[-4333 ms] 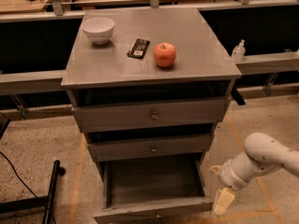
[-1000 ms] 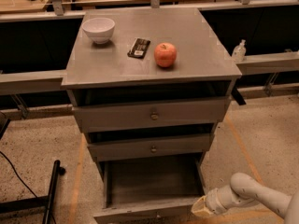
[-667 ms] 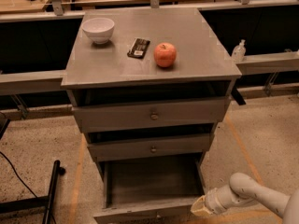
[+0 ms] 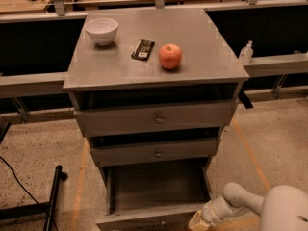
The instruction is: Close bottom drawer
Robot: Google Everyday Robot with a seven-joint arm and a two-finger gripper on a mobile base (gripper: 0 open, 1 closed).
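The bottom drawer (image 4: 156, 186) of the grey cabinet stands pulled far out. Its shallow grey tray is empty and its front panel (image 4: 144, 220) runs along the lower edge of the view. My gripper (image 4: 198, 222) is at the bottom right, low against the right end of that front panel, on the end of my white arm (image 4: 250, 206). The middle drawer (image 4: 156, 152) and top drawer (image 4: 155, 118) above it are nearly shut, each with a small round knob.
On the cabinet top (image 4: 202, 32) are a white bowl (image 4: 101, 30), a dark flat packet (image 4: 143, 49) and a red apple (image 4: 170, 56). A bottle (image 4: 246, 52) stands on a ledge at right. A black stand leg (image 4: 50, 201) lies on the floor at left.
My arm came down from beside the cabinet's right side to the right end of the drawer front. Over the last second my gripper edges further in along the drawer front; the drawer stays open.
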